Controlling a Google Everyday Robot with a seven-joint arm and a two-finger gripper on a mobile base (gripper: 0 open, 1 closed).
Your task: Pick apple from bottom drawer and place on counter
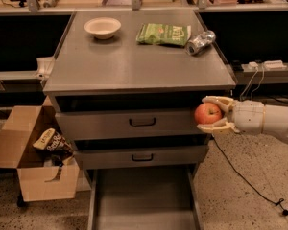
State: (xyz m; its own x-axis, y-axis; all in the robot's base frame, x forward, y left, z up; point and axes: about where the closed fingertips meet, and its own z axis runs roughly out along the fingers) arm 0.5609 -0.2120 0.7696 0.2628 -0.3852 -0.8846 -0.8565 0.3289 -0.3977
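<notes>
The red apple (207, 113) is held in my gripper (212, 114), which is shut on it, one finger above and one below. My pale arm comes in from the right edge. The apple hangs in front of the right end of the upper drawer front, just below the counter's front lip. The counter (134, 63) is the broad grey top of the cabinet. The bottom drawer (143, 200) is pulled out at the bottom of the view, and its flat floor shows nothing on it.
On the counter stand a white bowl (102, 27), a green chip bag (164, 33) and a crushed can (200, 42). An open cardboard box (36, 162) with snack bags sits on the floor at left. A cable (245, 176) runs along the floor at right.
</notes>
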